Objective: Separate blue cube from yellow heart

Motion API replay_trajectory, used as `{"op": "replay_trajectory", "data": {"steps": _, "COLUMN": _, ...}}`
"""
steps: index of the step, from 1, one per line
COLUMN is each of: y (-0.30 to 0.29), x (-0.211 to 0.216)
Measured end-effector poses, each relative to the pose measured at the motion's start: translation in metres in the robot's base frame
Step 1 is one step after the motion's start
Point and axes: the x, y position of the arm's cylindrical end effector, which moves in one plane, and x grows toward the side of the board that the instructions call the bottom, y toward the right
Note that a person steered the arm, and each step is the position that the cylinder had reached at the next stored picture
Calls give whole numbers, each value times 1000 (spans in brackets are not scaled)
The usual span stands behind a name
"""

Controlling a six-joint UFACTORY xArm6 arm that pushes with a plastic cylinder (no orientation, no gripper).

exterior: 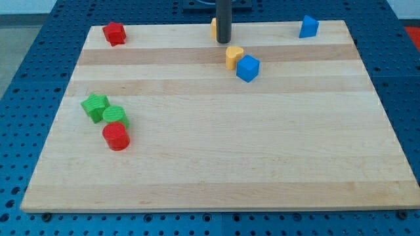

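The blue cube sits near the top middle of the wooden board. The yellow heart touches it on its upper left side. My tip stands just above and to the left of the yellow heart, a short gap away, not touching either block. The dark rod rises from there out of the view's top.
A yellow block is partly hidden behind the rod at the top edge. A second blue block is at the top right. A red star is at the top left. A green star, a green cylinder and a red cylinder cluster at the left.
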Motion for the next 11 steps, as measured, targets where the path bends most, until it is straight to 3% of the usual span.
{"op": "replay_trajectory", "data": {"steps": 3, "y": 28, "x": 29}}
{"op": "replay_trajectory", "data": {"steps": 4, "y": 64, "x": 56}}
{"op": "replay_trajectory", "data": {"steps": 6, "y": 133, "x": 70}}
{"op": "replay_trajectory", "data": {"steps": 10, "y": -2, "x": 124}}
{"op": "replay_trajectory", "data": {"steps": 11, "y": 3, "x": 128}}
